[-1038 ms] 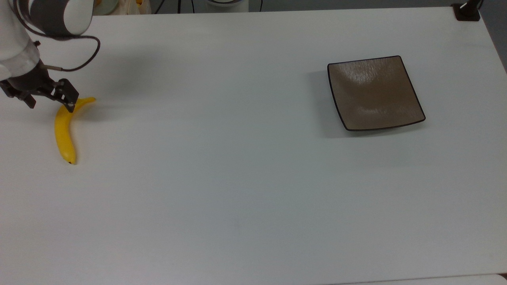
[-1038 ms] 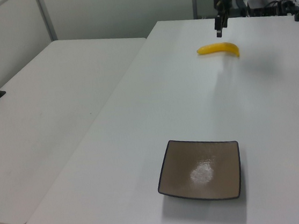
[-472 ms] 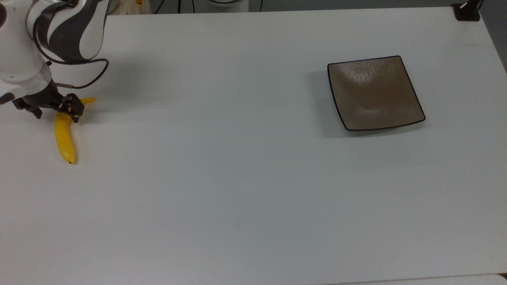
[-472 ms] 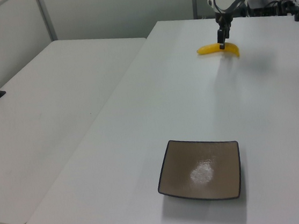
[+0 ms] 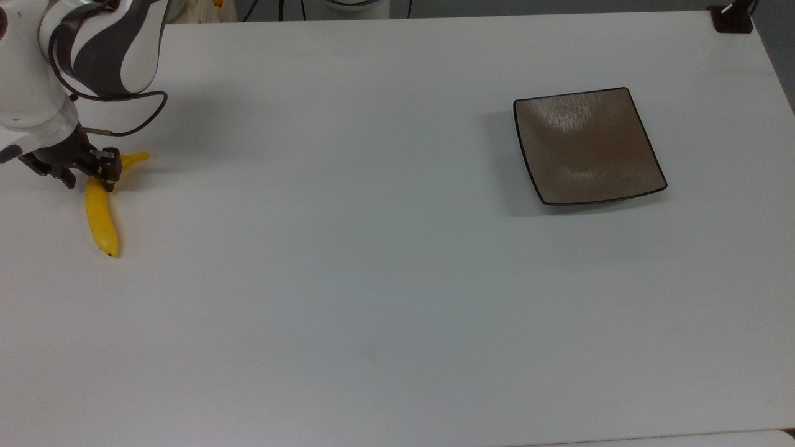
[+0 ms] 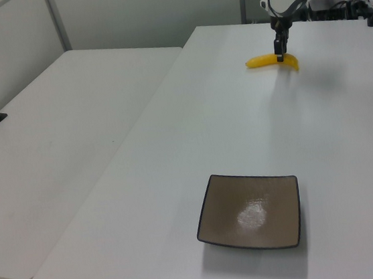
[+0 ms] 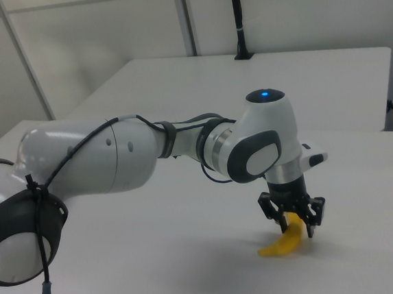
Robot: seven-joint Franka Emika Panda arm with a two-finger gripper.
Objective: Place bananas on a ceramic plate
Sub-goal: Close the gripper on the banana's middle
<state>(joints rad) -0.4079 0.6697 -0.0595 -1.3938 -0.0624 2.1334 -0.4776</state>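
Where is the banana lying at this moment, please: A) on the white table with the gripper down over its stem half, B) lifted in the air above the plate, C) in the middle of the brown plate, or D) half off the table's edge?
A: the banana lies flat on the white table, the gripper straddling its stem half, far from the bare plate.

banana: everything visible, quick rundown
The banana is single, smooth, bright yellow and plastic-looking, curved, with a thin stem end and a small dark tip. It lies flat on the white table at the top view's left edge, far from the ceramic plate. The gripper is down at its stem-side bend, one finger on each side of it; in the right view the fingers straddle it. Whether they press it I cannot tell.
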